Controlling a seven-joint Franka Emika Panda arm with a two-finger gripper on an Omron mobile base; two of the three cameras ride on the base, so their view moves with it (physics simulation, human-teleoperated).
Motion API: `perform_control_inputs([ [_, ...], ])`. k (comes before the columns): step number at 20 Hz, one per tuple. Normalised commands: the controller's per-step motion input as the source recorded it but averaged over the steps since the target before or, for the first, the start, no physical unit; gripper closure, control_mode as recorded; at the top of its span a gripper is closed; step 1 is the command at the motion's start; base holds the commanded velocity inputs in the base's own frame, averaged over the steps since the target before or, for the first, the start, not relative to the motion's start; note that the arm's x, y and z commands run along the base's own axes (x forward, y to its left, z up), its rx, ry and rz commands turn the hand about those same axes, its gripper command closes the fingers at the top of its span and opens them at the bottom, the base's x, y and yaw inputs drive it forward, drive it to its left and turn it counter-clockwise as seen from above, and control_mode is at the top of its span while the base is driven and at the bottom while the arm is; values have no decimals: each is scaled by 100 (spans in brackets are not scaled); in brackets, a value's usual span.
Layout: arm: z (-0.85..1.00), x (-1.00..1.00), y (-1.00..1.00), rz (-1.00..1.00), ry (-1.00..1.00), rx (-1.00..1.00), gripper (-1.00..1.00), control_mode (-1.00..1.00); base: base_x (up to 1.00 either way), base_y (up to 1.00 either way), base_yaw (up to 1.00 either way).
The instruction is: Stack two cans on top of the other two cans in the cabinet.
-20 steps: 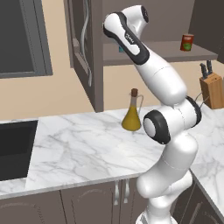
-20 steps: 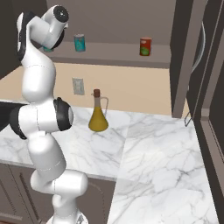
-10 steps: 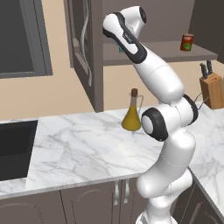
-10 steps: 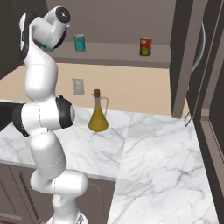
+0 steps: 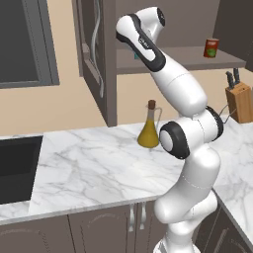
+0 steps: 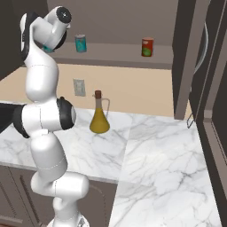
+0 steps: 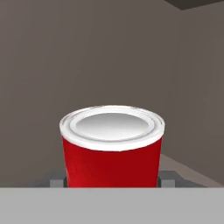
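A red can [image 7: 111, 155] with a silver top and white rim stands upright between my gripper's [image 7: 111, 180] two fingertips [image 7: 56, 181], which press against its sides. Its lower part is hidden, so no label band shows. Behind it are the cabinet's [image 7: 52, 65] dark inner walls. My wrist [image 5: 141, 34] reaches into the left part of the cabinet shelf [image 5: 188, 62]. The teal-blue can [image 6: 80, 43] stands on that shelf just right of my hand. The red can with the green-and-white label [image 6: 147, 46] [image 5: 211, 48] stands further right.
The cabinet door with the wavy silver handle [image 5: 96, 49] hangs open to the left of the shelf. Below, on the marble counter [image 5: 89, 173], stand an oil bottle [image 5: 148, 133] and a knife block [image 5: 239, 96]. A dark sink [image 5: 15, 168] lies at the left.
My upper arm links have swung slightly up and leftward at the shelf. The teal-blue can and the green-labelled can have stayed in place.
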Motion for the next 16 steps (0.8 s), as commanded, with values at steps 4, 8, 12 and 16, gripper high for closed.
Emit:
perform_control_inputs([
  [4, -15, 0, 0, 0, 0, 0, 100, -100, 0, 0, 0],
  [8, -13, 0, 0, 0, 0, 0, 100, -100, 0, 0, 0],
  [12, -9, 0, 0, 1, 0, 0, -100, -100, 0, 0, 0],
  [16, -4, 0, -1, 0, 0, 0, -100, -100, 0, 0, 0],
])
